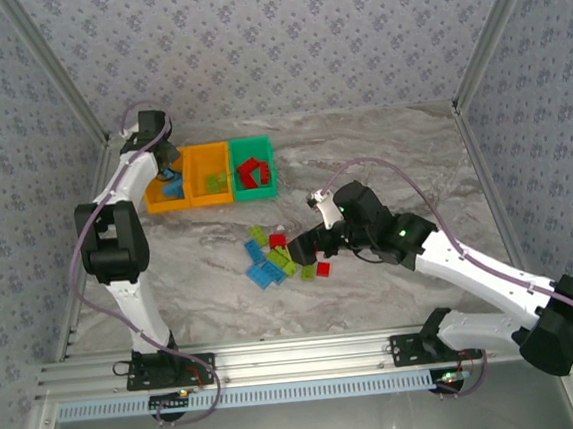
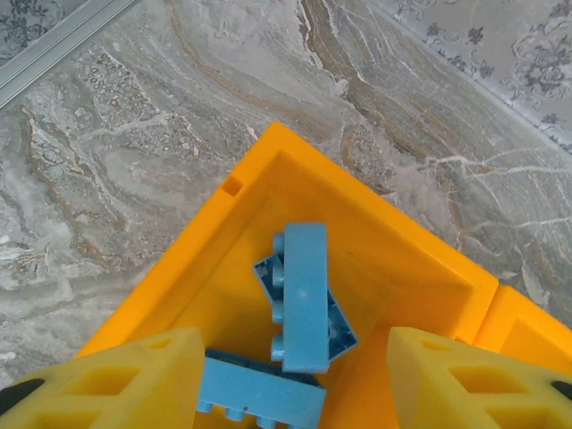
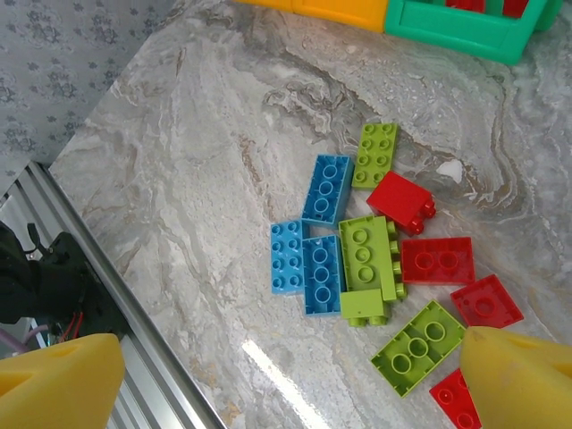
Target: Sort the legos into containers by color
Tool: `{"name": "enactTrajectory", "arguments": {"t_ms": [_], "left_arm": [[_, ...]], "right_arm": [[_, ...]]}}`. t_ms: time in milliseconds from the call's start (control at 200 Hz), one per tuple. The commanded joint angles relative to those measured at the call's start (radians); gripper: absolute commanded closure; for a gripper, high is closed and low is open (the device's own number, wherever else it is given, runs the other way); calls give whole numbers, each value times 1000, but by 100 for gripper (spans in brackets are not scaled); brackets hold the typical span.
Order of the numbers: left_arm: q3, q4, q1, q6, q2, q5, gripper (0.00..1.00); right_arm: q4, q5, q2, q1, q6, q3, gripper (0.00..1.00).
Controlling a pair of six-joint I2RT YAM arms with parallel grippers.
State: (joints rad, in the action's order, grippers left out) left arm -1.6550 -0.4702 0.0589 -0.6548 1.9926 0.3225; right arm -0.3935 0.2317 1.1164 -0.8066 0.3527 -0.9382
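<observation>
Over the left orange bin (image 2: 268, 147), our left gripper (image 2: 295, 380) has its fingers apart and holds nothing; blue bricks (image 2: 304, 295) lie in the bin beneath it. We see lime bricks (image 1: 216, 184) in the middle orange bin (image 1: 205, 147) and red bricks (image 1: 251, 171) in the green bin (image 1: 250, 140). Our right gripper (image 3: 286, 384) hangs wide open above the loose bricks (image 3: 366, 255), blue, lime and red, on the table (image 3: 197, 134).

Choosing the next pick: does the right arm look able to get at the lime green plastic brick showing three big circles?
Probably yes. The right gripper hangs open over the pile, and that lime green brick lies flat with nothing on top; a red square brick beside it may crowd a finger.
</observation>
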Motion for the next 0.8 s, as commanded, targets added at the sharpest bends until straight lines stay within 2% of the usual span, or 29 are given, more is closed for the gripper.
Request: {"name": "enactTrajectory", "arguments": {"t_ms": [0,85,180,315,410,475,625,720,795], "left_arm": [[32,-48,0,-9,-116,-44,46],[146,-28,22,-34,-266,-86,47],[283,-7,93,-14,-469,-100,49],[386,-74,256,125,-710,-69,50],[417,-176,363,244,-834,-74,50],[445,-244,416,328,-908,-133,49],[507,-381,444,491,-1041,-308,36],[551,-438,443,582,-1088,-307,32],[591,-442,444,603,-1097,-273,29]], "right_arm": [[0,-48,-8,2,17,19,1],[1,-105,22,3,18,14,1],[2,-155,81,0,20,-10,2],[23,-149,196,-4,9,-55,5],[22,-165,304,-5,7,-109,14],[3,-191,388,-8,15,-169,20],[-39,-218,594,-21,30,-350,24],[-62,-234,734,-32,42,-460,27],[-87,-262,833,-45,47,-552,27]]}}
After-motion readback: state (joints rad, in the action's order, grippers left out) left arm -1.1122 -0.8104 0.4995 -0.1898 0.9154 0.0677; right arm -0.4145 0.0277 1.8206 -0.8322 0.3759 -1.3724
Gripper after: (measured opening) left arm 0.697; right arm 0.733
